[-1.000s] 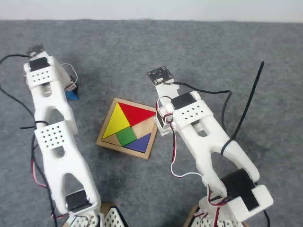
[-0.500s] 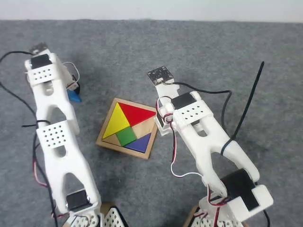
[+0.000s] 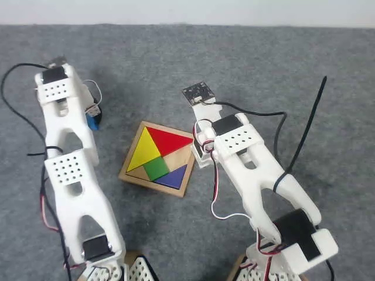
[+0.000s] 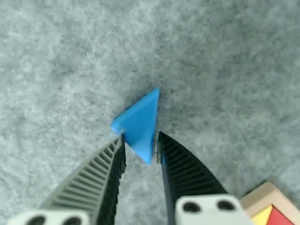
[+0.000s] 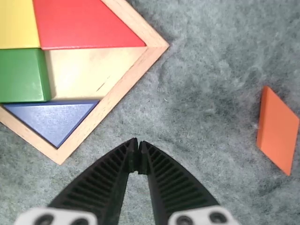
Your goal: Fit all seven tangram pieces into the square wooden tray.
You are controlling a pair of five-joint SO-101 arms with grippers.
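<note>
Left hand pinches blue triangle between narrowly parted fingers, toward left edge of tabletop. Right hand fully closed, empty, beside wooden tray.

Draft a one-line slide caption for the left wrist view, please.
Left gripper, jaws closed on the blue triangle over grey carpet, with a corner of the wooden tray nearby.

Open grey carpet lies ahead of the left gripper, whose fingers pinch the blue triangle. The wooden tray stands off to one side. The right gripper, fingers together, has the tray's rim just ahead and an orange piece well apart beside it.
</note>
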